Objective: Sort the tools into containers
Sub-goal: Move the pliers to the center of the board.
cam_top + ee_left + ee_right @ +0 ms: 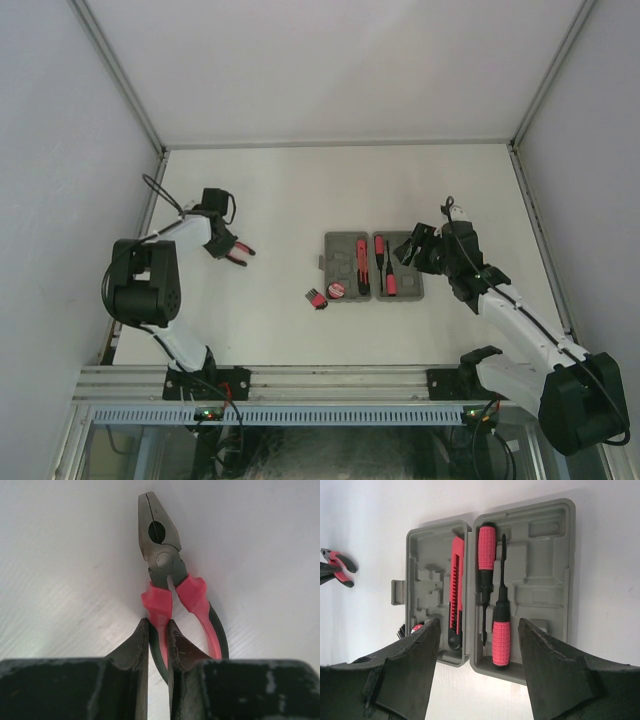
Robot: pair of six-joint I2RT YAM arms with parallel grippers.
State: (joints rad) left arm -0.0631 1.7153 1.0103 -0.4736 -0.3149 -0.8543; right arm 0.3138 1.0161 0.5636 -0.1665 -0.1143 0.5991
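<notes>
**A:** Top view, arms?
**B:** My left arm folds back at the elbow, with the left claw [238,254] low over the table [280,200] on the pliers [243,256]. My right arm reaches forward, right claw [412,250] at the right edge of the open grey case [337,243].
**A:** Left wrist?
**B:** Clenched on one rubbery red-black pliers handle. Blunt steel nose points away.
**A:** Right wrist?
**B:** Released, nothing between the fingers. Moulded plastic case below, two ribbed red-handled screwdrivers [486,545] inside.

White table [300,190], aluminium rail [330,380]
</notes>
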